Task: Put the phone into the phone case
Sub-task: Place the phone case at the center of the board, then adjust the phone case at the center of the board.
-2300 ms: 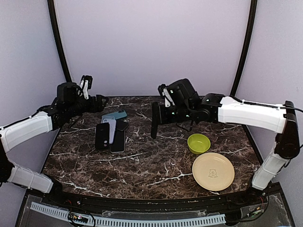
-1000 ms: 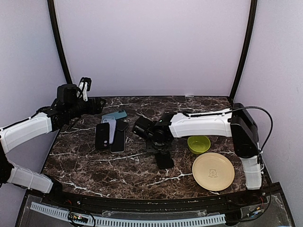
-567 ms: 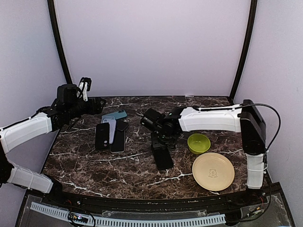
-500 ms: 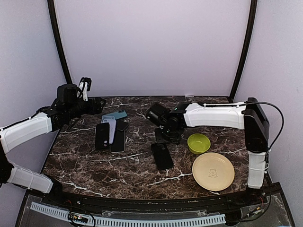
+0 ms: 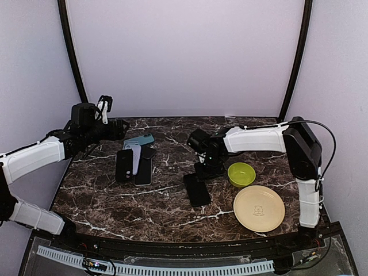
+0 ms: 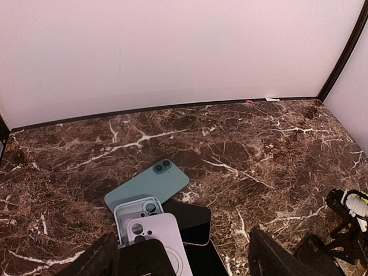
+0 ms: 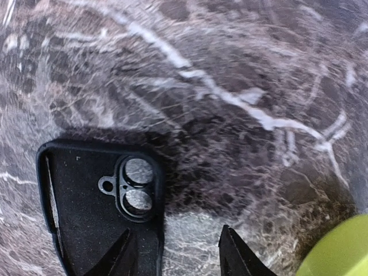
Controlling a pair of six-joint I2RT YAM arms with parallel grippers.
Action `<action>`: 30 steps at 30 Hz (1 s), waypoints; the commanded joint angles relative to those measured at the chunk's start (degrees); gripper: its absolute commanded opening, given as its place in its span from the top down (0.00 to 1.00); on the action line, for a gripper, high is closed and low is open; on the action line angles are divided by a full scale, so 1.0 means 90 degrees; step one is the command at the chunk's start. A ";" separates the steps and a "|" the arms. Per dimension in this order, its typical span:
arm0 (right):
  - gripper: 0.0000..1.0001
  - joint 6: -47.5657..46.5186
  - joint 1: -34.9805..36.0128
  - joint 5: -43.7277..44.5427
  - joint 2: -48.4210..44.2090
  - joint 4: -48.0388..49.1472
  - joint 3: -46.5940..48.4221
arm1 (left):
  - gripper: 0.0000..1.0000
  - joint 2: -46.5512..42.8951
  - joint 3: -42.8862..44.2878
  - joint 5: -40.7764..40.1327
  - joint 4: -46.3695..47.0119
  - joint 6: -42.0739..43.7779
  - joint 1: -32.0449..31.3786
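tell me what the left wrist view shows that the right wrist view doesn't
Only the left wrist view: the pile of phones and cases, a teal one at its far end, and the pale rear wall. Clearer in the right wrist view: the black case lying flat, inside up, and the green bowl at the corner. Both: the marble table and each camera's own fingers, apart and holding nothing.

The dark marble tabletop point(image 5: 144, 210) carries 1 black phone case point(image 5: 197, 190) lying flat near its middle, a heap of phones and cases point(image 5: 135, 160) at the left, and 1 green bowl point(image 5: 241, 174) near 1 beige plate point(image 5: 259, 208) at the right.
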 commanded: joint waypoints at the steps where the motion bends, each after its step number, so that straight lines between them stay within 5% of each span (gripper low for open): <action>1: 0.58 -0.0110 0.0018 -0.0380 0.0214 0.0250 0.0014 | 0.21 -0.0007 -0.0067 0.0038 -0.0008 0.0008 -0.0028; 12: 1.00 0.1019 0.0025 -0.0457 -0.0207 0.0702 -0.0721 | 0.21 0.0001 -0.0059 0.0067 -0.0008 0.0013 -0.0028; 30: 1.00 0.3110 0.0738 0.0264 -0.0912 0.0678 -0.1277 | 0.22 -0.0103 -0.0040 0.0103 -0.0018 -0.0036 -0.0028</action>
